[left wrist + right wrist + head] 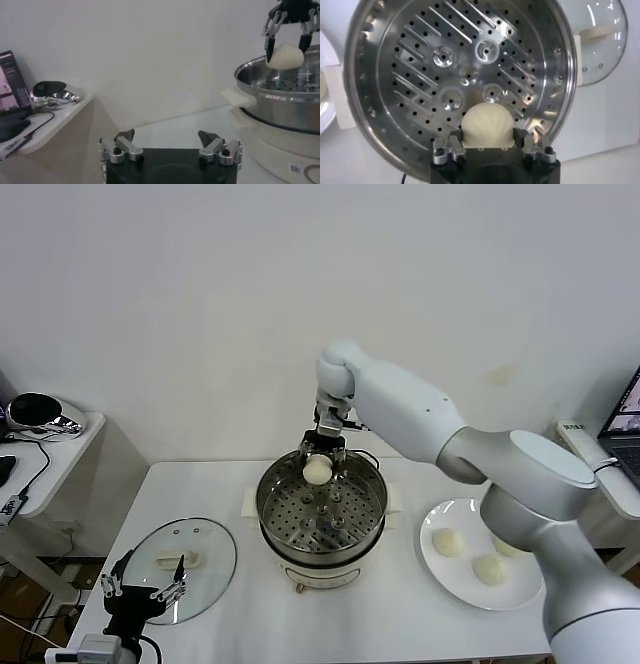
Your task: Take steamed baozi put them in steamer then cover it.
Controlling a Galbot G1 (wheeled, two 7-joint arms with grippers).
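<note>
My right gripper [318, 467] is shut on a cream-white baozi [317, 472] and holds it above the far side of the steamer [372, 514], over its perforated tray [470, 65]. In the right wrist view the baozi [487, 125] sits between the two fingers. Three more baozi [447, 542] lie on a white plate [433, 569] to the right of the steamer. The glass cover [215, 569] lies flat on the table to the left, its cream handle [180, 559] up. My left gripper [145, 589] stands open at the cover's near edge, holding nothing.
A side table [60, 446] with a shiny dark object [40, 414] and cables stands at the far left. A laptop [625, 434] sits on a surface at the far right. The white table's front edge runs close to the plate and the cover.
</note>
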